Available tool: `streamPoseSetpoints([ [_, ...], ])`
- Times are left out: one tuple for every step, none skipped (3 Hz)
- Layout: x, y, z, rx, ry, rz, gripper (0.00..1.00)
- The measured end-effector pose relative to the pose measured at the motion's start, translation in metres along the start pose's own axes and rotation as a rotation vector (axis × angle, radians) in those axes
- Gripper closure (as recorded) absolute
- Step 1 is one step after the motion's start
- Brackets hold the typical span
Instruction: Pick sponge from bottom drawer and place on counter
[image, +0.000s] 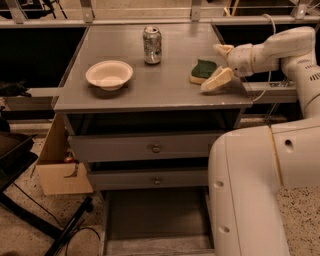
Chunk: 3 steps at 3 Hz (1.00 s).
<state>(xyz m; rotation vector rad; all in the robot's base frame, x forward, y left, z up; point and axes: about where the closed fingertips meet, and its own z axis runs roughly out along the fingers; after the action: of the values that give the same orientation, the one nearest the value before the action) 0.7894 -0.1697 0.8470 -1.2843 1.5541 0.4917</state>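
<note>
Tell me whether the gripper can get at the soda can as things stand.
Probably yes: the gripper hovers open over the counter, and only the low sponge lies between it and the upright soda can.
</note>
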Motion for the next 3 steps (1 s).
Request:
streamPoseSetpoints([
  [-0.027, -0.001, -0.009, 0.018, -0.003, -0.044, 0.0],
  [-0.068, -0.006, -0.021, 0.087, 0.025, -0.108, 0.0],
  [-0.129, -0.009, -0.018, 0.206, 0.08, -0.243, 0.0],
])
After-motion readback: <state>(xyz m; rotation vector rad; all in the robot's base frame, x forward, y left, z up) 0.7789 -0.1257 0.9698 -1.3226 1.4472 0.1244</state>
